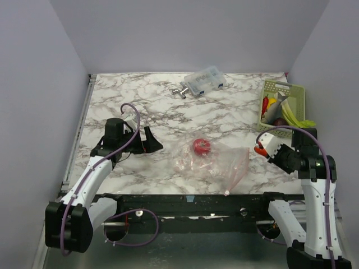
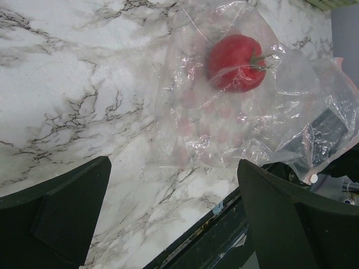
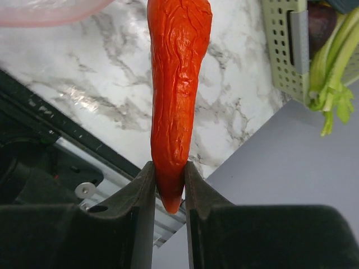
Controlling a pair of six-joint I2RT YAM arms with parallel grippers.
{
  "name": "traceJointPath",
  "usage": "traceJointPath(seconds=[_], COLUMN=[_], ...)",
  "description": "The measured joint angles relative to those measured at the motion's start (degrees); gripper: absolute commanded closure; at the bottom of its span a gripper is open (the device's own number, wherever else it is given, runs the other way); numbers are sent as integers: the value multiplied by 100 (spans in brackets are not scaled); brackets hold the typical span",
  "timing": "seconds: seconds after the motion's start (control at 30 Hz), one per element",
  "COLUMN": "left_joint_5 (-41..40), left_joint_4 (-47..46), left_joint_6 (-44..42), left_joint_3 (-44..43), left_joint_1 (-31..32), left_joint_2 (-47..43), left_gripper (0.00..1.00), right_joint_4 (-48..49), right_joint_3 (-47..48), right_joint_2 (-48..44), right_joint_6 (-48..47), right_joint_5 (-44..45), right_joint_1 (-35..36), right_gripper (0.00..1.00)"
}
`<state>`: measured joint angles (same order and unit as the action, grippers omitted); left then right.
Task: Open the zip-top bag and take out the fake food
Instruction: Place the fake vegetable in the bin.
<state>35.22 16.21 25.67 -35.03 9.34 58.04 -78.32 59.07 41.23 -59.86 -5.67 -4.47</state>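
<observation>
The zip-top bag (image 1: 216, 163) lies flat and crinkled at the table's middle front, with its pink strip toward the right. Inside it sits a red tomato-like piece of fake food (image 1: 201, 147), also seen through the plastic in the left wrist view (image 2: 236, 61). My left gripper (image 1: 150, 140) stands open just left of the bag (image 2: 224, 129), and nothing is between its fingers (image 2: 73, 202). My right gripper (image 1: 259, 147) hangs right of the bag. It is shut on the narrow tip of a wrinkled orange-red chili pepper (image 3: 176, 84), which is clear of the bag.
A green basket (image 1: 284, 88) at the back right holds more toy foods, among them a green stalk (image 3: 331, 67). At the back middle lie a small clear box (image 1: 205, 80) and a metal fitting (image 1: 180, 90). The table's front edge runs just below the bag.
</observation>
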Motion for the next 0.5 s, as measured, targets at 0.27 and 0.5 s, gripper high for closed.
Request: traceJointPath(seconds=[0.27,0.5], left_joint_5=[-35,-245], left_joint_4=[479,684], left_joint_6=[-402,-754], left_joint_3=[-323,-404], left_joint_1=[-35,-39], left_joint_2=[-461,-859], left_gripper=[1,1], right_joint_4=[1292,3091], right_joint_3=[70,-162], right_joint_2=[553,1344], right_joint_6=[673,1506], right_joint_5=[479,754], right_joint_1=[0,-76], right_gripper=[87,92])
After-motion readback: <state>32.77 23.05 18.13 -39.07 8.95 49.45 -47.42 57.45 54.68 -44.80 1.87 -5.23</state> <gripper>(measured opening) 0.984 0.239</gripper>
